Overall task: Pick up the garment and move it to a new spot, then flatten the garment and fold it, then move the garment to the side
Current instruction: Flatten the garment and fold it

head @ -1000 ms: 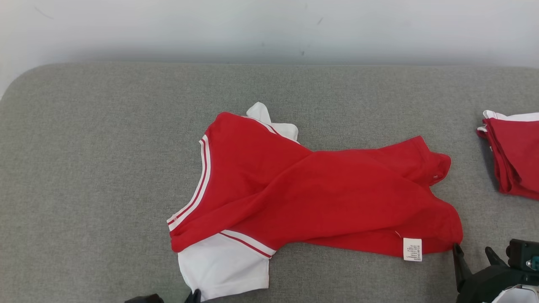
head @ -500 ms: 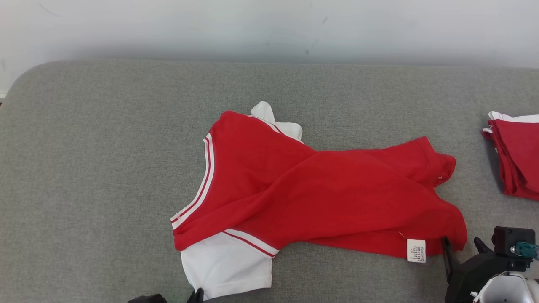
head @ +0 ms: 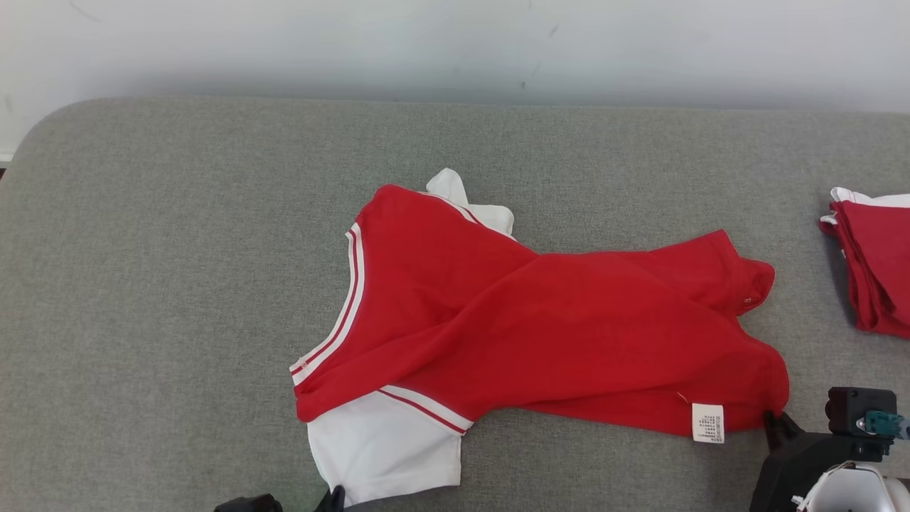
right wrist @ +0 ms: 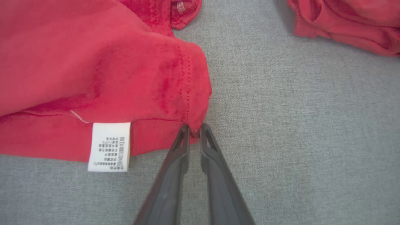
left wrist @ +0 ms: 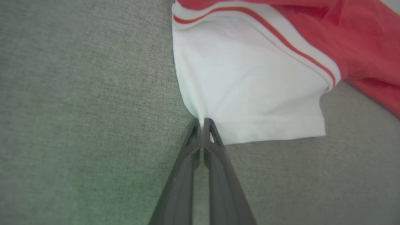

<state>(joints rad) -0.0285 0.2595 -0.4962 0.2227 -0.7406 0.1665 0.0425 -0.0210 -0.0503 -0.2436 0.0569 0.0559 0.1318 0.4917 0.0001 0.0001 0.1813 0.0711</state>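
Observation:
The garment [head: 533, 327] is a red shirt with white sleeves and red-white trim, lying crumpled across the middle of the grey cushion. My left gripper [left wrist: 203, 122] is shut on the hem of the white sleeve [left wrist: 250, 81], and its tip [head: 334, 496] pokes in at the bottom edge of the head view. My right gripper [right wrist: 194, 128] has its fingers pinched on the lower right corner of the red hem [right wrist: 190, 93], beside the white care label [right wrist: 109, 146]. In the head view that right gripper [head: 778, 424] sits at the garment's right corner.
A second red and white garment [head: 874, 263] lies folded at the right edge of the cushion, also seen as folded red cloth [right wrist: 347, 25]. The grey cushion [head: 178, 284] ends at a pale wall [head: 455, 43] at the back.
My right gripper has closed from wide open onto the red hem corner. The left gripper stays pinched on the white sleeve. The head camera has shifted slightly.

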